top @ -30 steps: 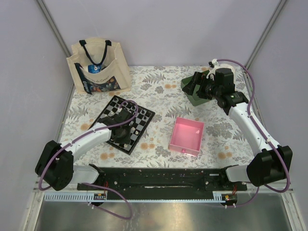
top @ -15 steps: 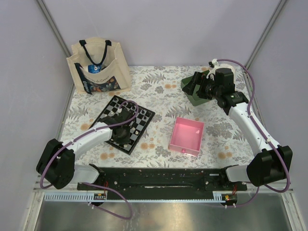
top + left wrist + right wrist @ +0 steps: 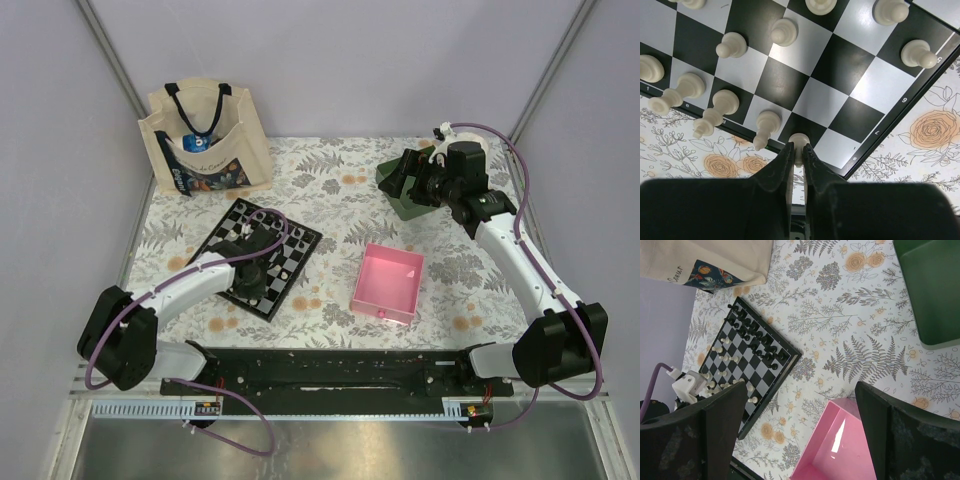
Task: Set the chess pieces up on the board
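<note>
Now the left hand (image 3: pixel 798 150) has just pinched shut on a cream-white chess piece (image 3: pixel 799 141) standing on a black square at the edge of the chessboard (image 3: pixel 790 82), so lifting or re-seating it looks next, while the right hand (image 3: pixel 802 425) hangs wide open near the green tray (image 3: pixel 935 285).

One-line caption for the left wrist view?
Left claw shut on a cream-white chess piece standing in the board edge row.

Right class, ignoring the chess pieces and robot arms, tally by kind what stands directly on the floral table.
Pink square plastic tray: 1
Dark green square tray: 1
Cream fabric tote bag: 1
Black-and-white checkered chessboard: 1
Total: 4
</note>
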You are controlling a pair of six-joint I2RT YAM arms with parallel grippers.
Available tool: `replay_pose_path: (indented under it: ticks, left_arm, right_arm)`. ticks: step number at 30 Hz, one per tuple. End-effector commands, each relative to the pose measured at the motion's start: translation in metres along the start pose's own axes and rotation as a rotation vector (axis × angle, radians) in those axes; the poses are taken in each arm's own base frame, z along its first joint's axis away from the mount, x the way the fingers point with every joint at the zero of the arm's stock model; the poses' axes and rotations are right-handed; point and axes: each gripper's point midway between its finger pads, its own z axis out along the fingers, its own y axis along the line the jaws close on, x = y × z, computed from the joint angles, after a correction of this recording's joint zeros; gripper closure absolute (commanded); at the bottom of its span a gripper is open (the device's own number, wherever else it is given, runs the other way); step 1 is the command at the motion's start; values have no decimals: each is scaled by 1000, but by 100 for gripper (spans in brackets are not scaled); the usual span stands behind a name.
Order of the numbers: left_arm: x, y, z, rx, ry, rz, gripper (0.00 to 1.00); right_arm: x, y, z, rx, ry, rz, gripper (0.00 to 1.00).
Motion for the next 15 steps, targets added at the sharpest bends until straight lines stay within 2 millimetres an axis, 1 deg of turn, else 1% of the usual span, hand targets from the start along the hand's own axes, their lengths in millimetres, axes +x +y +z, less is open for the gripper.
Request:
replay_pose_path:
  ticks: [1,7,15]
  left_arm:
    - [-19,0,-6,-22,-52,-18,94]
    - [-24,-2,-9,-4,-82,-28,92]
    - [-16,-9,-4,50,-40,-38,92]
  right_arm:
    - [-10,10,-1,-34,-23,-13,1]
    - [-10,10,-1,-33,-25,-14,1]
    - [-9,10,-1,-32,-24,-15,1]
